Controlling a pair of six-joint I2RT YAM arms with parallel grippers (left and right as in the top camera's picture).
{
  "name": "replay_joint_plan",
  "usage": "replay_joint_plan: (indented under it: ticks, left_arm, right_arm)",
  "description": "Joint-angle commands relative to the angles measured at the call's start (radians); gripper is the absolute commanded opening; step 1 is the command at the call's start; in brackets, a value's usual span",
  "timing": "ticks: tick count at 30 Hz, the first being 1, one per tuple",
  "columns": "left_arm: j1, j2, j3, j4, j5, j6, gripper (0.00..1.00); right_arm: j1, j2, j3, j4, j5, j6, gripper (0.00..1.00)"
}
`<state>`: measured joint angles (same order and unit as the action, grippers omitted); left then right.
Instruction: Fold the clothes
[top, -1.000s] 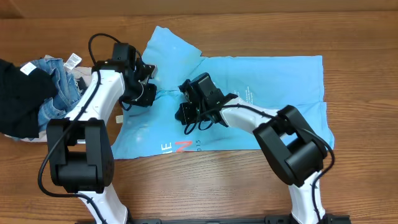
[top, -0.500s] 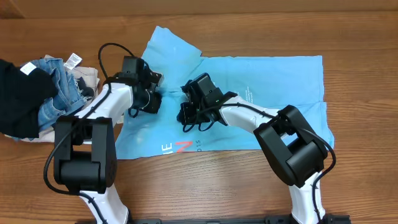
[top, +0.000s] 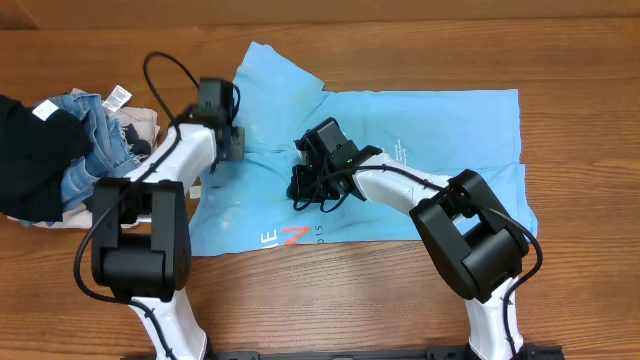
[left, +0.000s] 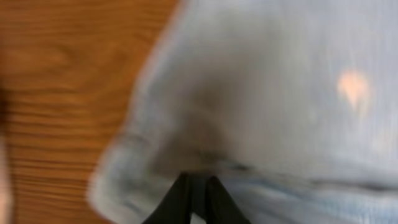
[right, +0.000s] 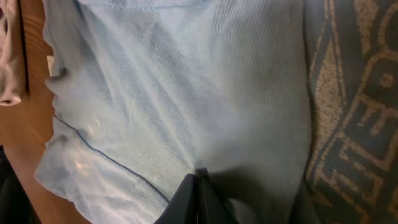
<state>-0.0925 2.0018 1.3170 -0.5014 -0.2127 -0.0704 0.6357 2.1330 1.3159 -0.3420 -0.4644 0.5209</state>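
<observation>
The clothes are a light-blue T-shirt (top: 450, 130) lying spread out across the wooden table, with white-and-red letters (top: 285, 237) near its front hem. My left gripper (top: 228, 145) is at the shirt's left edge. In the left wrist view, which is blurred, its jaws (left: 198, 179) stand almost together and hold nothing, just above the shirt (left: 280, 93). My right gripper (top: 305, 185) is on the middle of the shirt. Its fingers (right: 199, 175) are pressed shut on a pucker of cloth (right: 155, 81), and creases run out from the tips.
A heap of other garments lies at the table's left: a black piece (top: 25, 160), blue jeans (top: 90, 140) and a beige cloth (top: 140, 122). Bare wood (top: 400, 300) runs along the front, beyond the hem. Both arm bases stand at the near edge.
My left gripper has moved along the shirt's left part and now sits further up and to the left. The printed letters near the hem have shifted slightly. The right gripper has stayed put.
</observation>
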Motion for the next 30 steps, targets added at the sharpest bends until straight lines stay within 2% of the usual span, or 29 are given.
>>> replay_joint_plan:
  ticks: [1, 4, 7, 11, 12, 15, 17, 21, 24, 26, 27, 28, 30]
  left_arm:
    - [0.008, 0.010, 0.156, -0.071, -0.082, -0.065, 0.15]
    - [0.008, 0.010, 0.273, -0.224, -0.081, -0.065, 0.18]
    - [0.008, 0.005, 0.393, -0.420, -0.039, -0.066, 0.25]
    - [0.008, -0.014, 0.521, -0.666, 0.057, -0.067, 0.23]
    - [0.008, -0.025, 0.552, -0.745, 0.104, -0.089, 0.22]
    - [0.008, -0.058, 0.566, -0.879, 0.221, -0.149, 0.22]
    - [0.008, -0.068, 0.566, -0.959, 0.263, -0.193, 0.20]
    - [-0.004, -0.069, 0.546, -1.045, 0.319, -0.201, 0.20]
    - [-0.029, -0.072, 0.477, -1.028, 0.336, -0.223, 0.19]
    - [-0.043, -0.072, 0.414, -0.985, 0.338, -0.240, 0.19]
    - [-0.054, -0.072, 0.357, -0.945, 0.346, -0.253, 0.20]
    - [-0.061, -0.072, 0.309, -0.911, 0.358, -0.253, 0.21]
    - [-0.074, -0.072, 0.187, -0.824, 0.392, -0.263, 0.21]
  right_arm:
    - [0.003, 0.029, -0.037, -0.046, 0.063, 0.004, 0.04]
    - [0.003, 0.027, -0.031, -0.053, 0.059, 0.003, 0.05]
    - [-0.002, -0.015, -0.008, -0.079, 0.034, -0.063, 0.12]
    - [-0.015, -0.163, 0.008, -0.144, 0.062, -0.185, 0.18]
    - [-0.026, -0.245, 0.008, -0.167, 0.085, -0.210, 0.19]
    - [-0.078, -0.428, 0.008, -0.220, 0.117, -0.214, 0.32]
    - [-0.154, -0.554, 0.008, -0.277, 0.136, -0.194, 0.51]
    - [-0.375, -0.692, 0.008, -0.460, 0.162, -0.129, 0.55]
    - [-0.575, -0.705, 0.008, -0.629, 0.161, -0.123, 0.53]
    - [-0.702, -0.682, -0.003, -0.744, 0.159, -0.124, 0.42]
    - [-0.756, -0.667, -0.014, -0.793, 0.158, -0.124, 0.17]
    - [-0.800, -0.650, -0.032, -0.833, 0.158, -0.124, 0.05]
    - [-0.875, -0.614, -0.096, -0.879, 0.158, -0.124, 0.04]
